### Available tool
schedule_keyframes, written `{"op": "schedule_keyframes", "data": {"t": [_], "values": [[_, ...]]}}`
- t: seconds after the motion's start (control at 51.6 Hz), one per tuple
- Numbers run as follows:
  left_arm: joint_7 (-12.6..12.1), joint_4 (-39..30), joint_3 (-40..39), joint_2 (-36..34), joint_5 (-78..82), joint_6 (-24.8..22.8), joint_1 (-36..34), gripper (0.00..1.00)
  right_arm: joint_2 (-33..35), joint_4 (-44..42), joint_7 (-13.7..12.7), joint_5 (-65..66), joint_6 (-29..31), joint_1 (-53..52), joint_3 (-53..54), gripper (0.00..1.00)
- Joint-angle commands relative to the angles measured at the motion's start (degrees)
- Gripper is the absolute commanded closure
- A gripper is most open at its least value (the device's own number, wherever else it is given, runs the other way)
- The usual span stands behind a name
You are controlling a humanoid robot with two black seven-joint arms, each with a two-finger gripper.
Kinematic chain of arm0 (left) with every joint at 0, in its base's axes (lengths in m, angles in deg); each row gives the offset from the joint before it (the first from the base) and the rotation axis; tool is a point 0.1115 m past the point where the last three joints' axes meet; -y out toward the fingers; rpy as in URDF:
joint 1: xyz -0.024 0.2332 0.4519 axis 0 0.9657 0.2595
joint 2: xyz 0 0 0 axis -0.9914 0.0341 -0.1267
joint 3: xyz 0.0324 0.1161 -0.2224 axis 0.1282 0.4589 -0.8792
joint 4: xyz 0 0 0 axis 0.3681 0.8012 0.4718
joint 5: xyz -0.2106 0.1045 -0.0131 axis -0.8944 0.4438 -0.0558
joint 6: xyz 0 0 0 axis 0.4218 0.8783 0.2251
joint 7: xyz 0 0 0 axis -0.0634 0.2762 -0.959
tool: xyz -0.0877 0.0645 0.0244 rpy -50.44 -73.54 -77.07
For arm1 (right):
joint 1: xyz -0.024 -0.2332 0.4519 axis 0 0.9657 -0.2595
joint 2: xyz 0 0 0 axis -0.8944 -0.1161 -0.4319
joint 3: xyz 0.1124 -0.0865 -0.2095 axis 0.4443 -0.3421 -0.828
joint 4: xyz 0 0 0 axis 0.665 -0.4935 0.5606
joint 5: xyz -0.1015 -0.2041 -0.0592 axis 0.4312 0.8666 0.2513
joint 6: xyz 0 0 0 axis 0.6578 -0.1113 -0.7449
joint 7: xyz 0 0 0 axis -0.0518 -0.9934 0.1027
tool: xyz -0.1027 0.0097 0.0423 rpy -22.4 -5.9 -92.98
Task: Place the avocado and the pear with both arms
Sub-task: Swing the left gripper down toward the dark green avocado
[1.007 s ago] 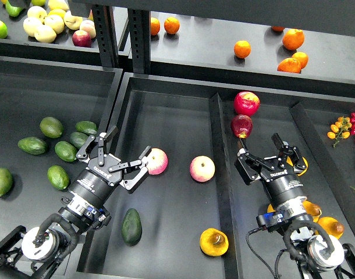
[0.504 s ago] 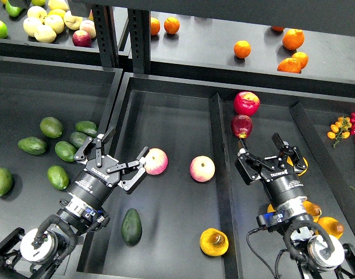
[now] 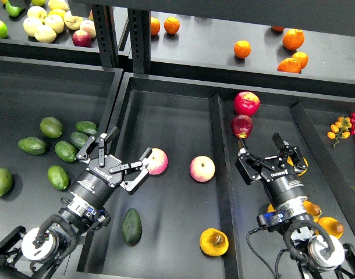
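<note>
The very dark green avocado (image 3: 131, 226) lies at the near left of the middle tray, just below my left gripper. The yellow-orange pear (image 3: 213, 242) lies at the near right of the same tray, brown dimpled end facing up. My left gripper (image 3: 126, 154) is open and empty, its fingers spread above the tray's left wall, one fingertip next to a pink-yellow apple (image 3: 157, 161). My right gripper (image 3: 269, 147) is open and empty over the right tray, right of the divider.
A second pink-yellow apple (image 3: 202, 168) lies mid-tray. Two red apples (image 3: 245, 103) sit at the right tray's far end. Several lighter avocados (image 3: 66, 151) lie in the left tray. Orange fruit (image 3: 330, 226) lies near my right arm. Oranges (image 3: 242, 49) and pale fruit (image 3: 45, 33) are on the shelf.
My left gripper has not moved, staying open. The right arm and the fruit have not moved.
</note>
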Motion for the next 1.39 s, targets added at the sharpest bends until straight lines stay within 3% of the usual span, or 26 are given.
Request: {"op": "schedule_keyframes", "data": {"t": [0.0,0.252,0.484,0.717,0.833,0.891,1.046,1.375], "values": [[-0.01,0.09,-0.14,0.0,2.09,0.0,-0.19,0.01,0.0,0.0,0.02,0.08,-0.13,0.0,0.02,0.0],[-0.71,0.09,0.12,0.0,4.19,0.0,-0.46,0.01,0.0,-0.08,0.02,0.08,-0.57,-0.09,0.46,0.0],[-5.54,0.0,0.3,-0.08,9.91,0.0,-2.91,0.01,0.0,-0.35,0.02,0.08,-1.45,-0.17,0.63,0.0],[-9.15,-0.09,4.25,-8.34,17.73,0.0,-8.01,0.01,0.0,-0.52,-0.07,0.08,-2.51,-0.44,0.63,0.0],[-10.46,-0.26,10.66,-16.08,20.37,0.0,-13.9,0.01,0.0,-0.61,-0.07,0.08,-4.44,-1.75,0.9,0.0],[-12.21,-0.35,17.92,-22.55,20.46,0.0,-20.02,0.01,0.0,-1.31,-0.07,0.08,-4.88,-3.24,1.95,0.0],[-15.03,-0.26,29.28,-29.7,20.63,0.0,-29.71,0.01,0.0,-3.51,-0.07,0.08,-5.14,-5.97,3.88,0.0],[-15.35,0.53,51.43,-33.31,33.2,0.0,-51.68,0.01,0.0,-8.96,-0.07,-0.01,-7.17,-10.98,7.58,0.0]]}}
